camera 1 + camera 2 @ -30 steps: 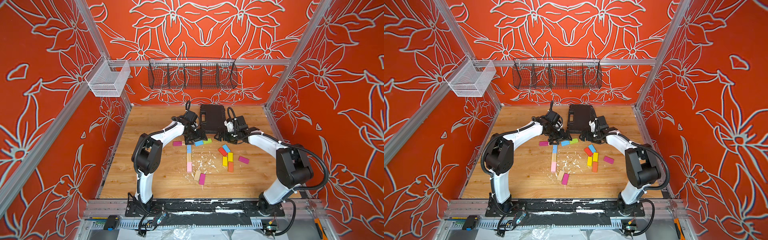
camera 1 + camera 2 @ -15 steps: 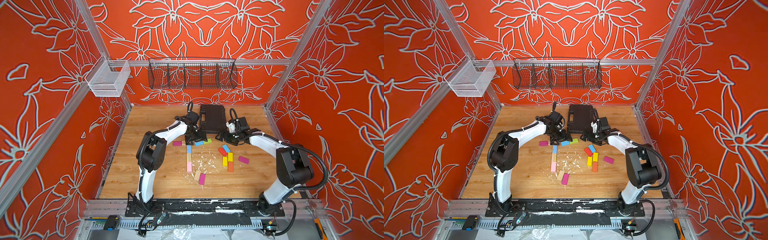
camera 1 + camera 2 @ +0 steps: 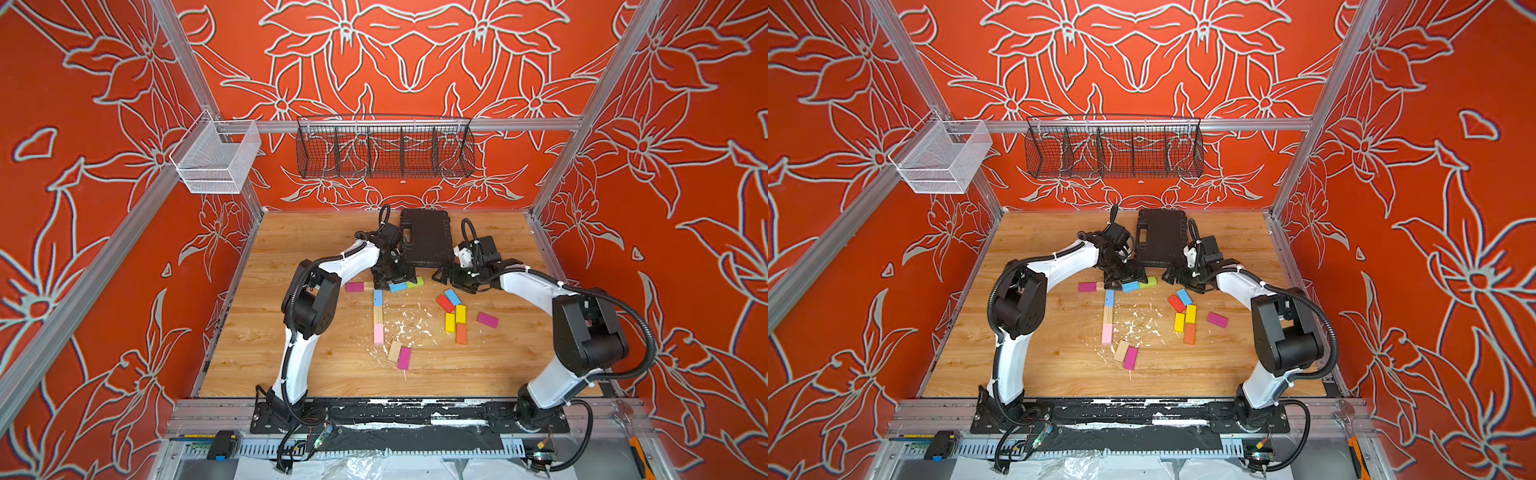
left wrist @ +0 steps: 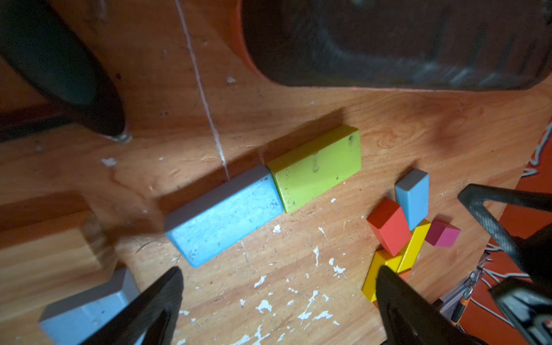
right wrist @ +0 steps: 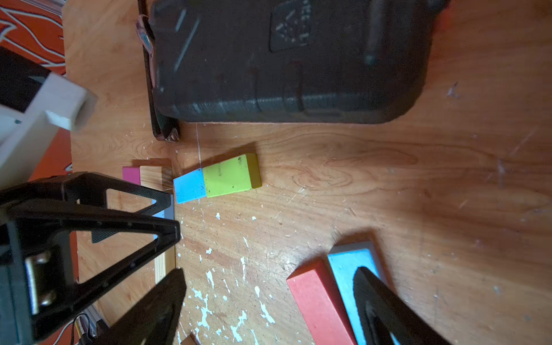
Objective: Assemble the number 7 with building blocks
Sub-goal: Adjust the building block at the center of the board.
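Both were seen spread wide and empty: the left gripper [image 4: 279, 270] poised just by the sky-blue wooden block [image 4: 224, 215], butted end to end against the lime-green wooden block [image 4: 316, 170] near the black plastic case [image 3: 426, 241]; the right gripper [image 5: 268, 273] near the red wooden block [image 5: 319, 304]. A stem of three wooden blocks [image 3: 377, 314] was laid just beside. Were the blue one wanted, its long sides should be straddled squarely, the green neighbour left undisturbed.

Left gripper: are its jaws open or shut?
Open. The left gripper has its jaws wide apart in the wrist view, nothing held between them.
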Controlling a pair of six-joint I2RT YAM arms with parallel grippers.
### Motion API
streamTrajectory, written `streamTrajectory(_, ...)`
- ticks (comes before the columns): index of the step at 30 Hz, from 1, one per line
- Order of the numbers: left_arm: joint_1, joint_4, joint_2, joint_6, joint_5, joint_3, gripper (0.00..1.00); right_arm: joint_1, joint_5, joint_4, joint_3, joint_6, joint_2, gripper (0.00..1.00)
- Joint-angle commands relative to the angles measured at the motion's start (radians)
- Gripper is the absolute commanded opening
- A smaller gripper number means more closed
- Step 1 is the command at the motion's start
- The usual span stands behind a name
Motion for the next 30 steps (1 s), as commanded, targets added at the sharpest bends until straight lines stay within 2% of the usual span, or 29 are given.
streamTrajectory(1,-0.006,-0.029,0.034,0.014,-0.014,0.015,0.97,-0.009,-0.014,0.003,-0.020,0.006,-0.032,0.91)
streamTrajectory(7,-0.005,-0.023,0.043,0.019,-0.014,0.017,0.97,-0.011,-0.028,0.013,-0.033,0.008,-0.033,0.90)
streamTrajectory(15,-0.006,-0.031,0.075,0.031,-0.005,0.052,0.97,-0.009,-0.138,0.070,-0.011,0.037,0.042,0.85)
streamTrajectory(22,-0.004,-0.045,0.107,0.040,0.002,0.095,0.99,-0.010,-0.212,0.153,0.019,0.102,0.137,0.63)
streamTrajectory(30,-0.005,-0.053,0.111,0.053,-0.005,0.101,1.00,-0.010,-0.158,0.186,0.050,0.127,0.207,0.59)
